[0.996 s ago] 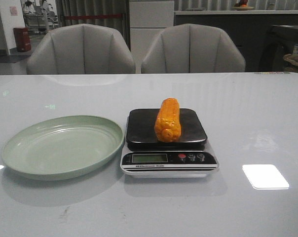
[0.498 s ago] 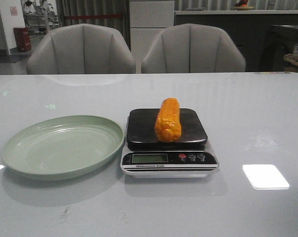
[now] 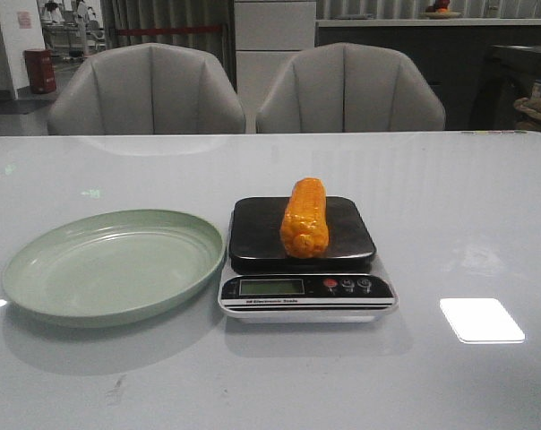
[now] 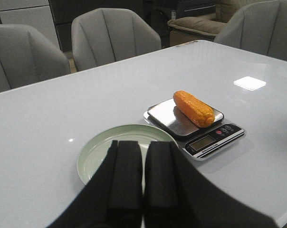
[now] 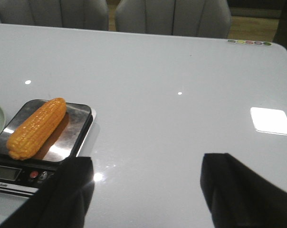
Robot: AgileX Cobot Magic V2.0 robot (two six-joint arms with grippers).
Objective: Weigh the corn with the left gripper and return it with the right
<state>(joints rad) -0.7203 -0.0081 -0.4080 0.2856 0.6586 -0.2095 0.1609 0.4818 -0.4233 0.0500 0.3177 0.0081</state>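
Note:
The orange-yellow corn [image 3: 305,218] lies lengthwise on the dark platform of a kitchen scale [image 3: 253,235]. It also shows in the left wrist view, corn [image 4: 193,108], and in the right wrist view, corn [image 5: 36,127]. Neither arm appears in the front view. My left gripper [image 4: 143,178] is shut with nothing between its jaws, held back above the green plate [image 4: 98,153], well away from the corn. My right gripper [image 5: 146,190] is open and empty over bare table, to the right of the scale [image 5: 81,128].
The pale green plate [image 3: 47,269] sits empty just left of the scale. The scale's display and buttons [image 3: 306,287] face the table's front edge. Two grey chairs [image 3: 147,90] stand behind the table. A bright light patch [image 3: 481,319] reflects on the right.

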